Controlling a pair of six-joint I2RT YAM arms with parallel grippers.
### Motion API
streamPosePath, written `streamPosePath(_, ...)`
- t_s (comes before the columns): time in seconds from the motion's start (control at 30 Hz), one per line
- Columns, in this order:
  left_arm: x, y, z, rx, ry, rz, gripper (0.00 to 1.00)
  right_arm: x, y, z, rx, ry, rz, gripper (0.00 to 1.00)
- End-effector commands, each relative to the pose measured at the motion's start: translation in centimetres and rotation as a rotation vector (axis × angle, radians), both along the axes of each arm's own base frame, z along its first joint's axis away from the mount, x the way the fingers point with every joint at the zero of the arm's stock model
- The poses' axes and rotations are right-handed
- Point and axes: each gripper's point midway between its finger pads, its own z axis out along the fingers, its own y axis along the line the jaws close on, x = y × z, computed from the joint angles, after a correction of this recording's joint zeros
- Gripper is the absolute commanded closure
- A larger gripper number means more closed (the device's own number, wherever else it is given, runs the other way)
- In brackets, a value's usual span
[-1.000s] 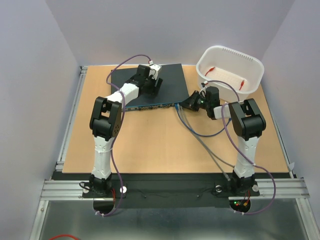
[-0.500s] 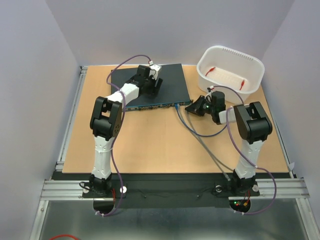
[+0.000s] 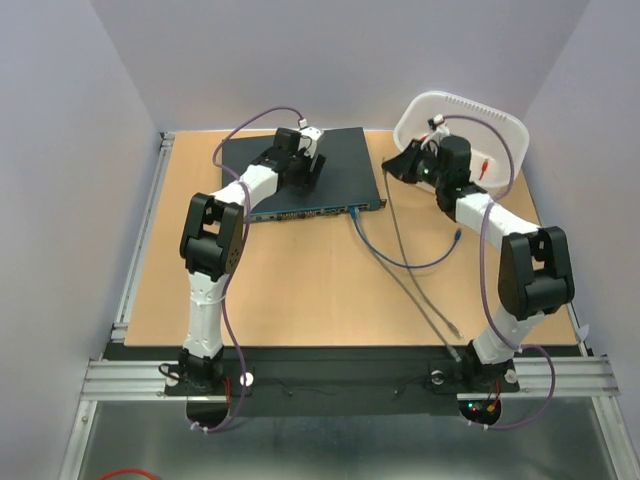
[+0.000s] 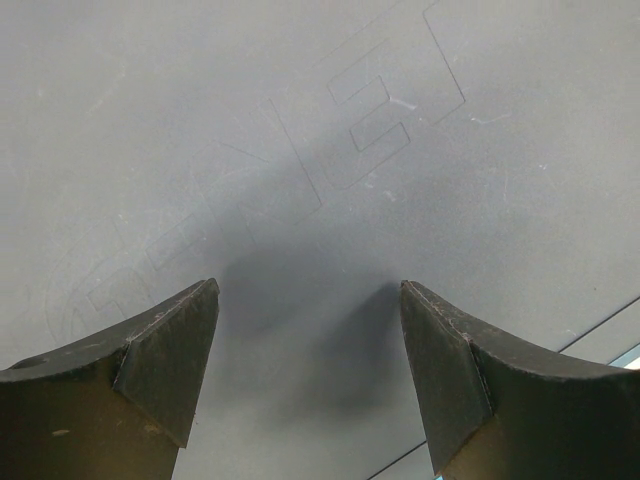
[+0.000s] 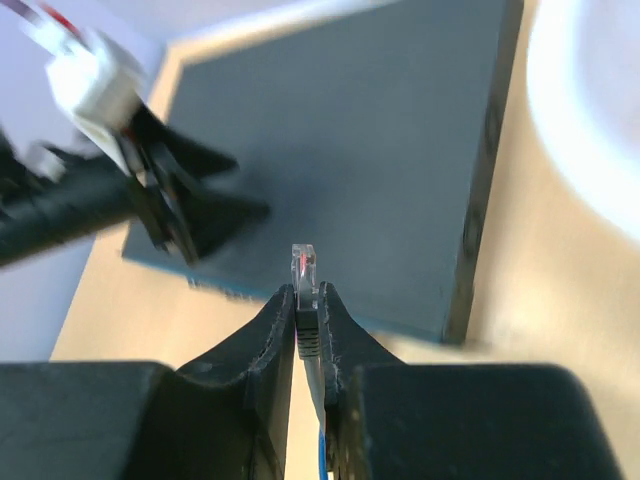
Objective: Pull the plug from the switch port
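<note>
A tan wooden bench (image 3: 300, 290) with metal rails along its left and near edges. A flat dark switch (image 3: 345, 165) lies at the far middle. A white tub (image 3: 470, 100) sits at the far right corner. A blue cable (image 3: 400, 265) and two grey cables (image 3: 420, 295) trail across the right half, crossing each other.

Top camera overlooks the table (image 3: 300, 290); both wrist cameras face the switch (image 3: 350, 160), left closest.

I count one flat, dark blue-grey metal switch box (image 3: 345, 170); one white oval plastic tub (image 3: 480, 105); three thin cables, two grey cables (image 3: 393, 225), one blue cable (image 3: 430, 264); one clear plastic plug (image 5: 303, 262) that I can make out; two white-and-black jointed arms, left arm (image 3: 205, 290) and right arm (image 3: 495, 320).
</note>
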Motion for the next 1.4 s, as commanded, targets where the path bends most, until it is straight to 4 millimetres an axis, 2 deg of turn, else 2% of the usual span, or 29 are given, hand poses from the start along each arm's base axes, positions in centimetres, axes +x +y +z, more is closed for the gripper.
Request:
streamPosePath(0.0,1.2,-0.1,4.4,-0.008,-0.093,-0.012,0.16,2.7,-1.7,8.6,-0.096,-0.262,-0.093,1.0)
streamPosePath(0.07,1.2,-0.1,4.4,-0.003,-0.092,-0.012,0.16,3.6,-2.2,11.5,-0.106,-0.331,-0.133,0.99)
streamPosePath(0.1,1.2,-0.1,4.4,-0.002,-0.091,-0.013,0.16,4.3,-2.7,14.1,-0.105,-0.386,-0.168,0.99)
streamPosePath(0.13,1.2,0.0,4.5,-0.002,-0.091,-0.013,0.16,4.7,-2.9,15.7,-0.106,-0.428,-0.186,1.0)
streamPosePath(0.2,1.1,0.0,4.5,0.0,-0.09,-0.014,0.16,5.2,-3.4,18.4,-0.101,-0.484,-0.226,1.0)
streamPosePath(0.23,1.1,-0.1,4.5,0.002,-0.089,-0.016,0.16,5.4,-3.8,21.7,-0.094,-0.558,-0.254,1.0)
streamPosePath(0.3,1.1,0.1,4.6,0.004,-0.09,-0.014,0.16,5.4,-4.5,24.8,-0.09,-0.62,-0.298,1.0)
streamPosePath(0.33,1.0,0.1,4.6,0.005,-0.088,-0.016,0.16,5.1,-4.8,27.7,-0.088,-0.683,-0.318,1.0)
streamPosePath(0.43,0.9,0.0,4.7,0.009,-0.09,-0.019,0.16,4.2,-6.0,32.5,-0.094,-0.793,-0.38,1.0)
streamPosePath(0.47,0.9,0.1,4.6,0.009,-0.088,-0.019,0.16,3.5,-6.5,35.6,-0.083,-0.855,-0.407,1.0)
streamPosePath(0.5,0.9,0.0,4.6,0.009,-0.086,-0.021,0.16,3.3,-7.1,36.9,-0.084,-0.881,-0.439,1.0)
streamPosePath(0.53,0.9,0.0,4.6,0.009,-0.088,-0.021,0.16,2.2,-7.6,40.1,-0.084,-0.955,-0.465,1.0)
streamPosePath(0.67,0.9,0.0,4.9,0.005,-0.088,-0.024,0.16,1.8,-8.6,43.8,-0.083,-1.042,-0.52,1.0)
streamPosePath(0.7,0.9,0.0,5.0,0.005,-0.091,-0.025,0.16,0.7,-8.9,46.1,-0.06,-1.094,-0.531,0.99)
streamPosePath(0.73,0.8,-0.1,5.3,0.003,-0.094,-0.028,0.16,1.3,-9.1,46.1,-0.072,-1.102,-0.54,1.0)
streamPosePath(0.77,0.8,-0.1,5.3,0.005,-0.095,-0.029,0.16,1.1,-9.3,46.9,-0.078,-1.126,-0.55,1.0)
streamPosePath(0.83,0.7,0.1,5.6,0.007,-0.098,-0.032,0.16,1.5,-10.6,47.8,-0.121,-1.172,-0.633,1.0)
streamPosePath(0.93,0.5,0.1,5.6,0.012,-0.097,-0.037,0.16,2.6,-12.8,47.7,-0.201,-1.21,-0.721,0.99)
streamPosePath(1.0,0.4,0.3,5.9,0.017,-0.103,-0.037,0.16,4.4,-14.0,46.6,-0.263,-1.218,-0.754,1.0)
streamPosePath(1.03,0.3,0.4,5.9,0.02,-0.105,-0.037,0.16,4.8,-15.5,46.6,-0.284,-1.229,-0.782,1.0)
streamPosePath(1.07,0.3,0.4,5.8,0.025,-0.105,-0.039,0.16,6.2,-16.3,45.6,-0.296,-1.21,-0.795,1.0)
streamPosePath(1.1,0.1,0.5,5.6,0.03,-0.099,-0.039,0.16,6.8,-18.0,45.2,-0.31,-1.202,-0.823,1.0)
streamPosePath(1.2,0.0,0.7,5.7,0.041,-0.104,-0.041,0.16,7.7,-19.6,45.2,-0.277,-1.21,-0.832,1.0)
streamPosePath(1.23,0.0,0.7,5.6,0.045,-0.104,-0.042,0.16,7.6,-20.6,45.4,-0.275,-1.217,-0.834,1.0)
streamPosePath(1.37,0.0,0.9,5.7,0.05,-0.106,-0.038,0.16,7.7,-22.4,45.5,-0.234,-1.214,-0.841,1.0)
